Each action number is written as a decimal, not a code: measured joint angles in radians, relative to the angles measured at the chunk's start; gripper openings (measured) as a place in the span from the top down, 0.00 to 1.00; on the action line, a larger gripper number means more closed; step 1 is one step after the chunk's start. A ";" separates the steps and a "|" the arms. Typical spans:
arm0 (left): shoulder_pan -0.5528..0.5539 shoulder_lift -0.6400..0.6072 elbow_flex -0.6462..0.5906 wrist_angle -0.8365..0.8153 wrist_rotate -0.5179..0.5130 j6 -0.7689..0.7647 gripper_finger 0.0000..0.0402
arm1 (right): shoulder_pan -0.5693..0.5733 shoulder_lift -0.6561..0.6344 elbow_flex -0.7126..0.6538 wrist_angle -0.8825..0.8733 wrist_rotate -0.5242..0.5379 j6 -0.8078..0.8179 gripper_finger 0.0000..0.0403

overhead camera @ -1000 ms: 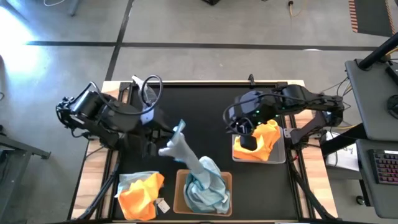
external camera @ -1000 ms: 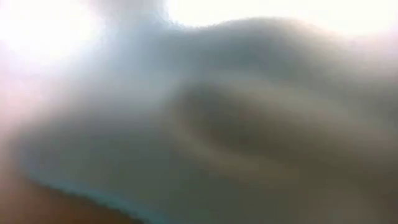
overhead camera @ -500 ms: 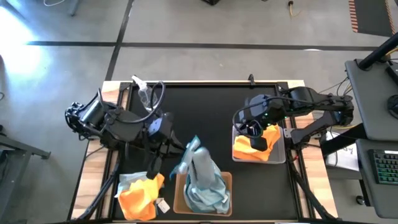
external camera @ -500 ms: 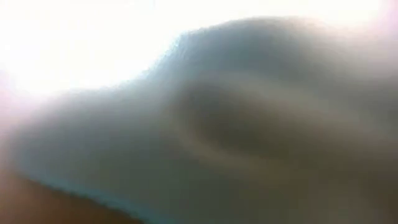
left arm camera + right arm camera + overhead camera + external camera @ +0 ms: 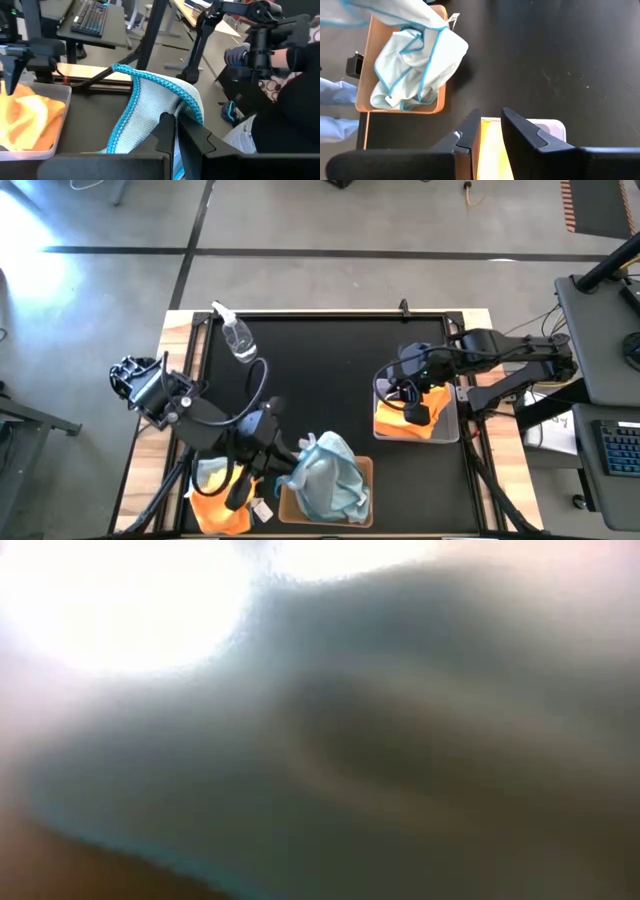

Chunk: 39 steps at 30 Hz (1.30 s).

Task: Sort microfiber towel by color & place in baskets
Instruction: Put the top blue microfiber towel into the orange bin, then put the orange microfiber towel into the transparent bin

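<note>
**Pale blue cloth pinched at its hem over the tan tray**

Soft, light and limp, the pale blue microfiber towel (image 5: pixel 318 470) drapes from the left gripper (image 5: pixel 278 477), jaws shut on a fold of its edge, low centre over the tan-brown rectangular basket (image 5: pixel 286 502). It will likely sag and snag; a bunched hem holds best. The right gripper (image 5: pixel 408 395) hovers nearly shut over the orange towels (image 5: pixel 428 420) in the light grey basket (image 5: pixel 452 432), right of centre.

Both arms are dark, near-black builds of rounded joint housings linked by slim tubes, and a thin black cable loops loose along the left arm (image 5: pixel 190 412) from its bulky, knobbly base at the table's left edge. The right arm (image 5: pixel 500 352) has the same matte casing, with a chunky block at the wrist. Each arm ends in two flat, angular black fingers (image 5: pixel 167 132) with stepped inner edges and squared tips, mounted on a straight black bar.
</note>
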<state>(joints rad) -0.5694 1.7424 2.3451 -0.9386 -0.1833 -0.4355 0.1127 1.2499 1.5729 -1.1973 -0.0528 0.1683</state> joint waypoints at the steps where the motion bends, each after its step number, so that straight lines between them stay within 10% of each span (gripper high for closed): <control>1: -0.002 0.001 0.000 -0.002 0.000 0.000 1.00 | 0.000 0.000 -0.001 0.005 0.000 0.005 0.82; 28: -0.039 0.054 -0.002 -0.052 0.010 -0.021 0.99 | 0.001 0.009 -0.003 -0.002 -0.013 0.053 0.81; 39: -0.039 0.054 -0.002 -0.071 0.010 -0.044 0.80 | 0.001 0.009 -0.003 -0.002 -0.062 0.067 0.79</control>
<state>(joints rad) -0.6086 1.7962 2.3428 -1.0097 -0.1731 -0.4797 0.1135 1.2587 1.5700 -1.1995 -0.1150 0.2352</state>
